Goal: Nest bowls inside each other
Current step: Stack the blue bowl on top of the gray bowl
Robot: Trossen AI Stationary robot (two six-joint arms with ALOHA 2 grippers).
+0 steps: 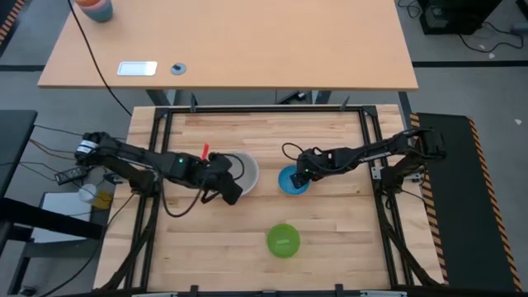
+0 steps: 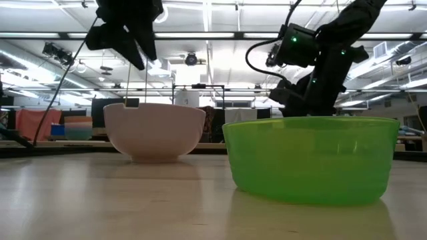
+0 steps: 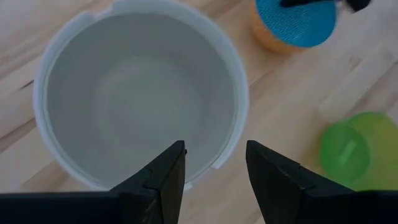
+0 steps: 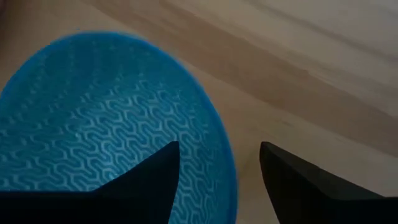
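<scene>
A white bowl [image 1: 246,170] [image 3: 140,93] stands upright on the wooden table, near its middle. My left gripper [image 1: 233,195] [image 3: 214,149] hangs open above the bowl's near rim, clear of it. Just to the right sits a small blue bowl [image 1: 289,183] [image 4: 106,118]. My right gripper [image 1: 299,176] [image 4: 219,149] is low over it and open, with one finger inside the bowl's rim [image 4: 229,168] and one outside. I see no touch. A green bowl [image 1: 283,240] [image 2: 310,157] rests alone nearer the front edge and hides the blue bowl in the low view.
A black metal frame [image 1: 264,109] runs round the tabletop. Behind it stands a desk holding an orange-and-teal cup [image 1: 97,8], a white card [image 1: 137,68] and a small disc [image 1: 178,68]. Bare wood lies at the table's front left and far side.
</scene>
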